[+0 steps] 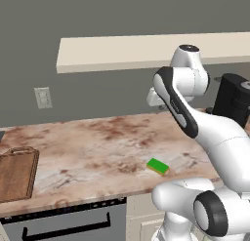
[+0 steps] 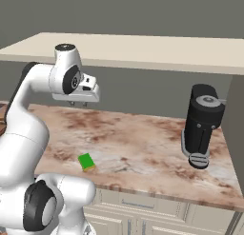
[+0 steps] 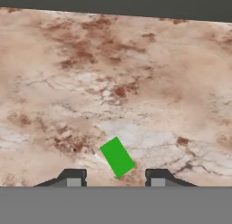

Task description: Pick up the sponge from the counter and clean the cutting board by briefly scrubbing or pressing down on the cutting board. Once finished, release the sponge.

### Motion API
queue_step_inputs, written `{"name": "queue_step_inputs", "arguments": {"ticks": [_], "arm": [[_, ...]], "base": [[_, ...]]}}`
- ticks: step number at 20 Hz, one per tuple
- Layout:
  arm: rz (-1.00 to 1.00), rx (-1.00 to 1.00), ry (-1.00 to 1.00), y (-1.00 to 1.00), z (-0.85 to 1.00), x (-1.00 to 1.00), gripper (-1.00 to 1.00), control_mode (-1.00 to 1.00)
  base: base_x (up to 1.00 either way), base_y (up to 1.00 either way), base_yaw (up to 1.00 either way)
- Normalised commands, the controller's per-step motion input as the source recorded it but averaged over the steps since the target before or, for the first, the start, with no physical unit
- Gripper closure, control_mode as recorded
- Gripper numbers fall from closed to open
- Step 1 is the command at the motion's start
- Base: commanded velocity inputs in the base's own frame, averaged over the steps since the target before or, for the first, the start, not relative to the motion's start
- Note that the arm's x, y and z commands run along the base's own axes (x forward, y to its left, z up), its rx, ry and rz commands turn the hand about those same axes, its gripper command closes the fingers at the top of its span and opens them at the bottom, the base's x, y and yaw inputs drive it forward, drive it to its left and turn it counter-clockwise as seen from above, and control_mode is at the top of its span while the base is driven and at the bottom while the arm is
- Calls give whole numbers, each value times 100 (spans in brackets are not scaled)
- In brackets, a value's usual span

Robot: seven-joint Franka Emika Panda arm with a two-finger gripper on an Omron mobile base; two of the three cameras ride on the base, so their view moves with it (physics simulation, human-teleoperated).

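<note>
The sponge (image 1: 157,166) is a small green block with a yellow underside, lying flat near the front edge of the counter (image 1: 97,142). The right base view shows the sponge (image 2: 86,161) in front of my arm. The cutting board (image 1: 17,174), dark brown wood with a looped handle, lies at the counter's far left, well apart from the sponge. My gripper (image 2: 78,104) hangs high above the counter (image 2: 143,143), pointing down. In the hand view the gripper (image 3: 115,177) is open and holds nothing, with the sponge (image 3: 117,157) far below, just beyond the gap between its tips.
A dark coffee machine (image 2: 202,124) stands on the counter's right part, also visible behind my arm (image 1: 234,98). A cream wall shelf (image 1: 122,52) runs above the counter, close to my arm's wrist. An oven front (image 1: 63,225) sits below the counter edge.
</note>
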Motion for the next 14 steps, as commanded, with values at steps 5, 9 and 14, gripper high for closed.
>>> {"name": "queue_step_inputs", "arguments": {"ticks": [5,9,14], "arm": [[0,-2,-6,0,-12,-18,-100,-100],[1,-1,8,0,-76,-13,-100,-100],[5,0,30,0,-92,0,-100,-100]], "base": [[0,0,0],[0,0,0],[0,0,0]]}}
